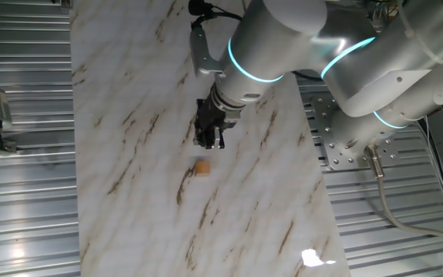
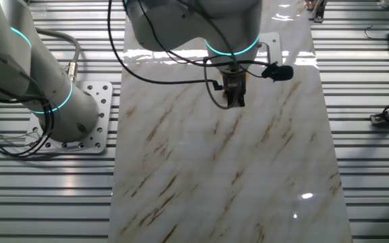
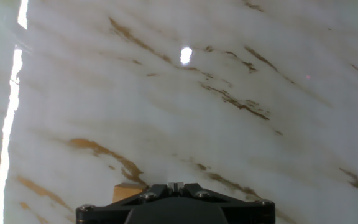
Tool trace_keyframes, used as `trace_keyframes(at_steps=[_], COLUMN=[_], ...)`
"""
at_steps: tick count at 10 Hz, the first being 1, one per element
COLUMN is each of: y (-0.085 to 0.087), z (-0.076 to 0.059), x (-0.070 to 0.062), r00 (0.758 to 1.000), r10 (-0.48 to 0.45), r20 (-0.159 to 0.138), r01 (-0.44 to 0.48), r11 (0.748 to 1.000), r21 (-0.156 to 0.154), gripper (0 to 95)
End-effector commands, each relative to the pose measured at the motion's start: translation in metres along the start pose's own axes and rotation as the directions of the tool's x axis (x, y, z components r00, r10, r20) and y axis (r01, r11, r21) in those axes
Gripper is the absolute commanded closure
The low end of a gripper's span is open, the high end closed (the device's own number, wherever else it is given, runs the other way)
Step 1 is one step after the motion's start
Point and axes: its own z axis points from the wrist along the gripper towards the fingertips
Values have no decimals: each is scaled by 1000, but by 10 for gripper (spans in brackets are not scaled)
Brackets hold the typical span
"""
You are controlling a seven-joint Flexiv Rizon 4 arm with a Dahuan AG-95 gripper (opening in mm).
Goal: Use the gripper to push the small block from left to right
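Brown-veined white marble tabletop (image 1: 268, 192) bears the tiny orange-tan wooden cube (image 1: 202, 167); the dark two-fingered gripper (image 1: 208, 141), seemingly closed and empty, should drop beside it, then sweep level.

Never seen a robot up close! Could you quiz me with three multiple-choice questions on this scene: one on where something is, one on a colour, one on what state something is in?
1. Where is the small block?
A. On the marble tabletop, beside the pincer
B. On the ribbed metal floor
C. Held between the pincer's fingers

2. What colour are the arm's light rings?
A. Red
B. Cyan
C. Yellow

3. What is the pincer carrying?
A. The block
B. A cable
C. Nothing

Answers: 1 A, the block lies on the marble with a gap to the pincer. 2 B, the rings glow cyan. 3 C, nothing sits between its fingertips.
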Motion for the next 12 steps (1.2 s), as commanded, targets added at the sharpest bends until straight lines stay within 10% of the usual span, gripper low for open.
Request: trace_keyframes(at_steps=[1,7,9,12], y=[-2,-2,-2,-2], z=[1,1,1,1], x=[-1,-1,-1,-1], r00=[1000,995,972,955], r10=[8,-71,-121,-87], r20=[10,-73,-203,-283], r01=[-8,72,113,67], r11=[1000,997,992,995], r21=[17,6,-47,-78], gripper=[950,950,950,950])
